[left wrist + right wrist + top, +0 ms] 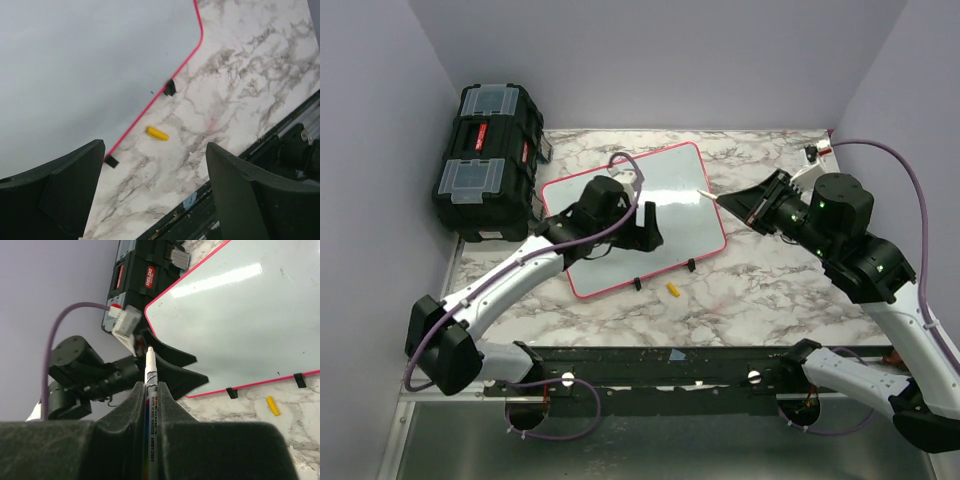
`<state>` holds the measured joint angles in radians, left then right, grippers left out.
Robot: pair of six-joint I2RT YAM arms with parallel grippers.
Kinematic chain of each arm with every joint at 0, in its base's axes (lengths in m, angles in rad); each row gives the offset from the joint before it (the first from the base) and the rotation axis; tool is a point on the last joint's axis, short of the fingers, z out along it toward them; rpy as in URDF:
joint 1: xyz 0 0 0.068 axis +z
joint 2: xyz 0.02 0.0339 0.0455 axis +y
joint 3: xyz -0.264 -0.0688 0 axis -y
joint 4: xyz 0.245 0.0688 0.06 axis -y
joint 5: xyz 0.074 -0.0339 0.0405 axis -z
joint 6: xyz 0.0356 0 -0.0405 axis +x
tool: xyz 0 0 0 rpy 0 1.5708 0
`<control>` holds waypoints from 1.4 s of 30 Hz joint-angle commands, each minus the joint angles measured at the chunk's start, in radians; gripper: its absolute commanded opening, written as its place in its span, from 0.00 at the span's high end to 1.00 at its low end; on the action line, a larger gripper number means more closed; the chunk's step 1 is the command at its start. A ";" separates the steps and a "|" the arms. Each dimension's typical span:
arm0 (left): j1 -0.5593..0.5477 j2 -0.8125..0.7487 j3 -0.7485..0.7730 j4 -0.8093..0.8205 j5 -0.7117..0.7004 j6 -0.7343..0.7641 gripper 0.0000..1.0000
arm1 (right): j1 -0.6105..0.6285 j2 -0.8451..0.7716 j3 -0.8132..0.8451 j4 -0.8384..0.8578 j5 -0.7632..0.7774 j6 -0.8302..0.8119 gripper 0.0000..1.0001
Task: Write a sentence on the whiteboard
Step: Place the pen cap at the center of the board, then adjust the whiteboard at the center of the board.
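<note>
Two things can't be settled: whether the left gripper (155, 146) touches the whiteboard (672, 192) or hangs just over it, and whether the marker (149, 362) tip meets the board's right edge in the top view. The left gripper is spread wide with nothing between its dark blocky fingers (70, 190). From above it sits over the board's near half, and its arm covers part of the board's left side. The right gripper (150, 390) is clamped on the marker, a thin white barrel with small print; the barrel's lower end is cut off by the picture edge and its tip points toward the board. One whiteboard: flat, glossy, rounded corners, thin pink-red frame, lying at a slant mid-way across the marbled tabletop (770, 280). Its face reads plain white with glare streaks in the right wrist and top views. Two small black clips (170, 88) on its near edge. One small yellow cap-like piece (671, 291) lies on the tabletop just off that edge, between the clips and apart from the board. One black plastic toolbox (485, 160) with clear lid compartments stands at the far left, near the board's left corner.
</note>
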<state>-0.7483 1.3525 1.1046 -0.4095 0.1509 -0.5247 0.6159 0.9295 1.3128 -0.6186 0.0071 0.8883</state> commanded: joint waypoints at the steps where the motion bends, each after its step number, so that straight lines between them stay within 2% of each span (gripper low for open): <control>1: 0.153 -0.088 0.055 -0.090 0.011 0.097 0.15 | 0.001 0.020 0.025 0.035 0.024 -0.030 0.99; 8: 0.355 -0.062 0.170 -0.140 0.066 0.183 0.12 | 0.001 0.068 0.017 0.088 -0.001 -0.039 0.99; 15: 0.467 0.055 0.338 -0.172 0.085 0.187 0.12 | 0.001 0.108 0.033 0.102 -0.037 -0.054 0.99; 22: 0.514 0.214 0.504 -0.214 0.072 0.172 0.13 | 0.001 0.156 0.072 0.092 -0.066 -0.065 0.99; 32: 0.599 0.399 0.666 -0.303 0.076 0.179 0.13 | 0.001 0.207 0.095 0.086 -0.117 -0.064 0.99; 42: 0.639 0.448 0.664 -0.365 0.118 0.157 0.13 | 0.001 0.225 0.100 0.098 -0.128 -0.051 0.99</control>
<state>-0.1146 1.7939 1.7527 -0.7200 0.2264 -0.3599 0.6159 1.1530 1.3895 -0.5400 -0.0959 0.8371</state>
